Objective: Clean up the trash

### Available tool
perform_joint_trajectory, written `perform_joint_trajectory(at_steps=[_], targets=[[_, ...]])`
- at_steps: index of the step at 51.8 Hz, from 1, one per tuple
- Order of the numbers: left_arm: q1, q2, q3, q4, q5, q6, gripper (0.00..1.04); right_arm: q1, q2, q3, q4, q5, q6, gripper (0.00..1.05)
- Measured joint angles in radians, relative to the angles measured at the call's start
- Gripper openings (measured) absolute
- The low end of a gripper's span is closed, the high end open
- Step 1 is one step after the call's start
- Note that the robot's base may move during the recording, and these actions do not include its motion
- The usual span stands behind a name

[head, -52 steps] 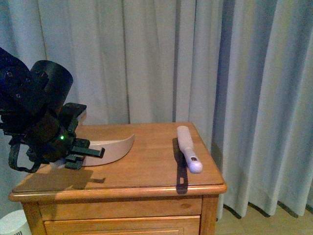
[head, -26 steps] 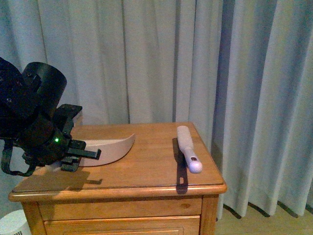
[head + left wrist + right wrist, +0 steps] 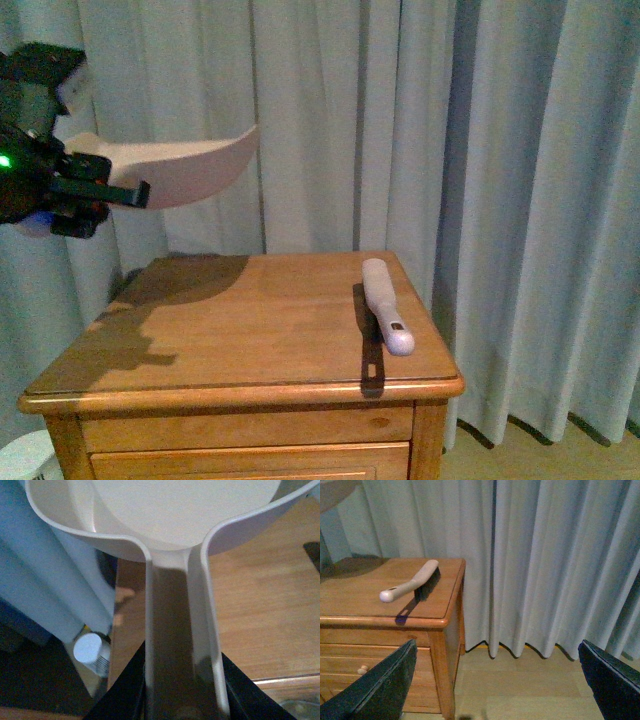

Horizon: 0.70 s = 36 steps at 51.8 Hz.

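My left gripper (image 3: 100, 192) is shut on the handle of the pinkish-beige scoop (image 3: 190, 165), holding it high above the left end of the wooden nightstand (image 3: 250, 335), against the curtain. In the left wrist view the scoop's handle (image 3: 180, 645) runs out from between the jaws of the left gripper (image 3: 182, 702) to the wide pan (image 3: 175, 520), whose visible part is bare. My right gripper (image 3: 495, 690) is open over the floor to the right of the nightstand (image 3: 360, 597), its fingers (image 3: 375, 690) wide apart with nothing between them. The trash is out of view in every frame.
A white hand brush (image 3: 386, 305) lies near the nightstand's right edge, also seen as the brush (image 3: 412, 581) from the right wrist. A white round container (image 3: 25, 458) stands on the floor left of the nightstand, also seen as that container (image 3: 92, 652). Grey curtains (image 3: 520, 200) hang behind.
My left gripper has lifted the scoop off the nightstand top, up and slightly left, to high in front of the curtain. The brush has stayed in place.
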Motion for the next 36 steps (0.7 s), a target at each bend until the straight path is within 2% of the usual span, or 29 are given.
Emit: perform_joint_trajectory(at_steps=[9,21,36], targets=[[-0.017,-0.226,-0.141,0.106,-0.005,0.029,0.28,0.000,0.000,0.000,0.000,0.000,0.000,0.97],[-0.018,-0.515,-0.310,0.171,0.010,0.095,0.28,0.000,0.000,0.000,0.000,0.000,0.000,0.97],[-0.028,-0.837,-0.515,0.066,-0.001,0.121,0.28,0.000,0.000,0.000,0.000,0.000,0.000,0.97]])
